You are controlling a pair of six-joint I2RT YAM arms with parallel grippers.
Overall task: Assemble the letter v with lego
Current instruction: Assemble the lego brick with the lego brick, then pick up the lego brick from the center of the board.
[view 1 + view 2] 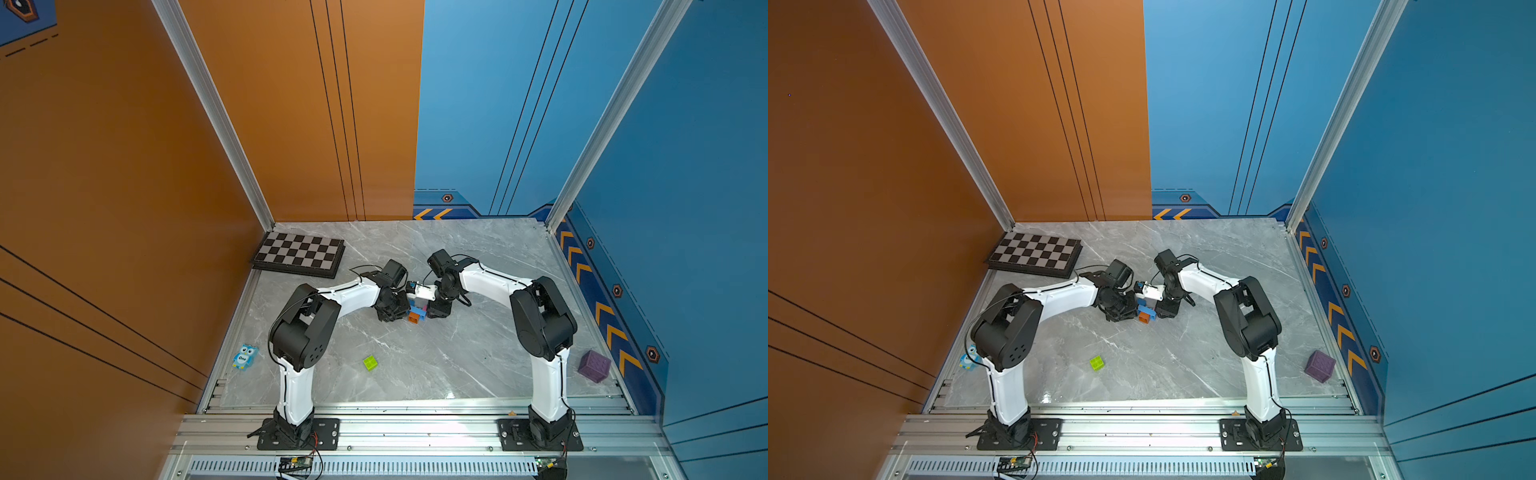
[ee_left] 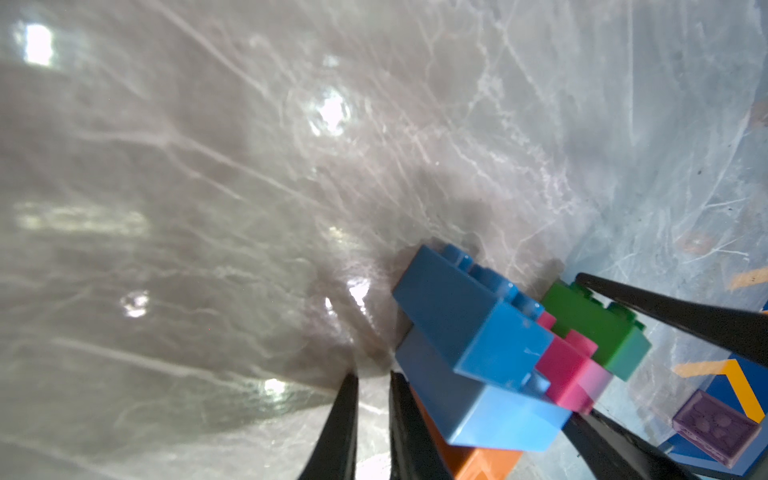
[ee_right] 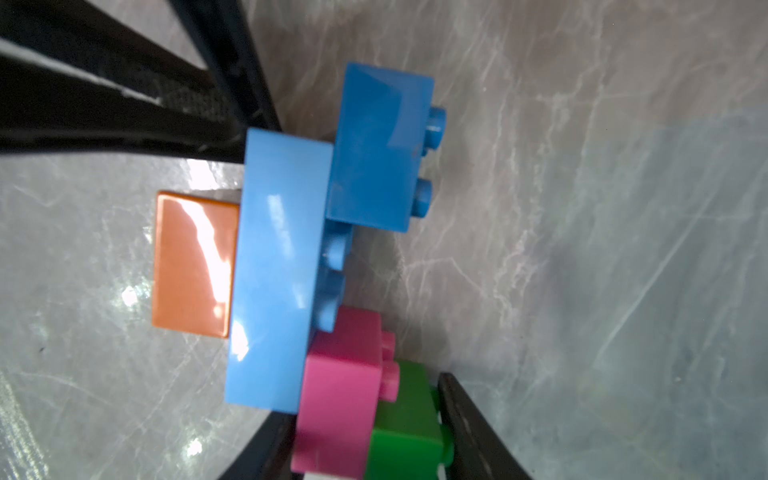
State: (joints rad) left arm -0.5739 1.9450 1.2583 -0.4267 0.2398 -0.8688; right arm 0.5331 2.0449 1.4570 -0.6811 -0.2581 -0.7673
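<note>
**Right gripper** point(image 3: 362, 395): letting go of the V figure point(image 1: 417, 309); one finger is still at the studs of the green brick point(image 3: 407, 432), the other lies against the base of the pink brick point(image 3: 340, 386). It stands at 3 o'clock of the figure.

**Left gripper** point(image 2: 372, 376): slightly open, nothing between its fingers point(image 2: 407, 424). The tips sit just beside the orange brick point(image 3: 193, 262) and touch the end of the light-blue brick point(image 3: 278, 266). It stands at 9 o'clock of the figure.

**V figure**: at the middle of the table point(image 1: 457, 365) in both top views, between the two grippers, with its orange point toward 6 o'clock. Whether it rests on the table or is held just above it cannot be told.
- Orange brick: the point.
- Light-blue brick: long, set across the orange one.
- Blue brick point(image 3: 378, 149): on one end of the light-blue brick, its studs bare.
- Pink brick: on the other end, carrying the green brick.

**Lime brick** point(image 1: 370, 362): loose on the table at 7 o'clock of the figure, well apart from it.

**Chessboard** point(image 1: 299, 253): flat in the 10 o'clock corner.

**Owl toy** point(image 1: 244, 356): at 8 o'clock, by the table edge.

**Purple cube** point(image 1: 595, 365): at 4 o'clock, by the opposite edge.
</note>
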